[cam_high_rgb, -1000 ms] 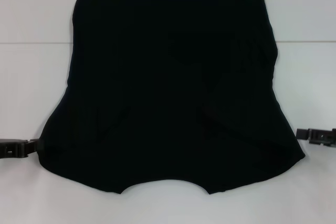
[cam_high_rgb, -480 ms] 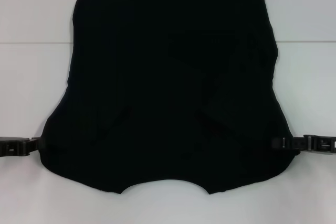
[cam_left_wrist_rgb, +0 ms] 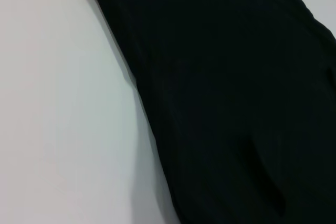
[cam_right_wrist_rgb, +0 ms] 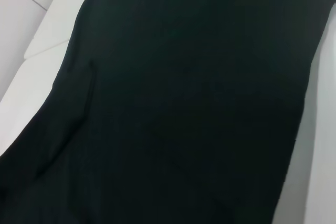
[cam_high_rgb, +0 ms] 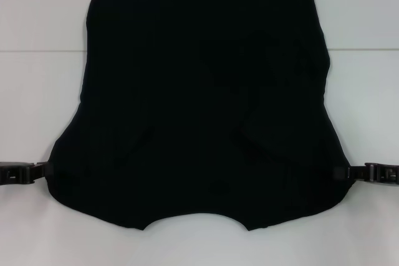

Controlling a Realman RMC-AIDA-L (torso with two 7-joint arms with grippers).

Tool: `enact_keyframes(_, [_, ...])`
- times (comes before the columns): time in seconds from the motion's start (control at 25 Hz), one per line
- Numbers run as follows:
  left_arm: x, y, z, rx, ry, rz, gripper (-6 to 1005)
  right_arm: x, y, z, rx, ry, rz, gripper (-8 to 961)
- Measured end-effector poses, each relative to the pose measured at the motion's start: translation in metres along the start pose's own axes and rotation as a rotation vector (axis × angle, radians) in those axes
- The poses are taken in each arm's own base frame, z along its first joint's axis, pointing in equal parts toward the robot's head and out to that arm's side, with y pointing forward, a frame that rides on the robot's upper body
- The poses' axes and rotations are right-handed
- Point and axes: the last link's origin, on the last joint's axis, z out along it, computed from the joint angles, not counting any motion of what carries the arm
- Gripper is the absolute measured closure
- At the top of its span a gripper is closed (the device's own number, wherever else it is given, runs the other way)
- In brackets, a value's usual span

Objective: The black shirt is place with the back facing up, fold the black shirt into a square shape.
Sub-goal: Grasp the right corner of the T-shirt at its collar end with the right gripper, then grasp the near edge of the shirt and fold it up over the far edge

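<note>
Black soft cloth covered most of the white counter [cam_high_rgb: 37,228]: the black shirt [cam_high_rgb: 206,91] lay spread flat, plain side up, with no lettering showing. Its curved neckline faced the robot at the near edge, the body ran away toward the far edge, and the two sleeves flared out to either side near the robot. A few shallow creases crossed the middle of the cloth.

The left claw [cam_high_rgb: 42,171] sat low at the tip of the left sleeve, right at its edge. The right claw [cam_high_rgb: 341,172] sat low at the right sleeve, its tip at the cloth edge. Whether either claw was released or clenched on the fabric could not be told, since black fingers merged with black cloth. Both wrist views showed only shirt and counter, no fingers.

Judged from this layout, the step in hand was seizing the two sleeve edges for the first inward fold, and the task stood near its start. To perform it well:

1. Each claw should take the sleeve's two layers together, close to the edge.
2. Both arms should lift only slightly, so the body of the shirt is not dragged.
3. Both sleeves should be carried inward evenly, keeping the side edges straight.
4. A grip on one layer only would likely leave a crooked fold.
</note>
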Motion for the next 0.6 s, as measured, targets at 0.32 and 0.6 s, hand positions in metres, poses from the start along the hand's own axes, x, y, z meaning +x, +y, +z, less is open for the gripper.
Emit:
enact_keyframes(0.32, [0.002,0.007,-0.001,-0.054,0.014,-0.024,981,0.009,-0.009,-0.015,0.001,-0.032,0.002,868])
enact_keyframes(0.6, [-0.012,0.016,-0.015,-0.16,0.023,-0.103,980,0.025,-0.024,-0.049,-0.014,-0.093,0.021,917])
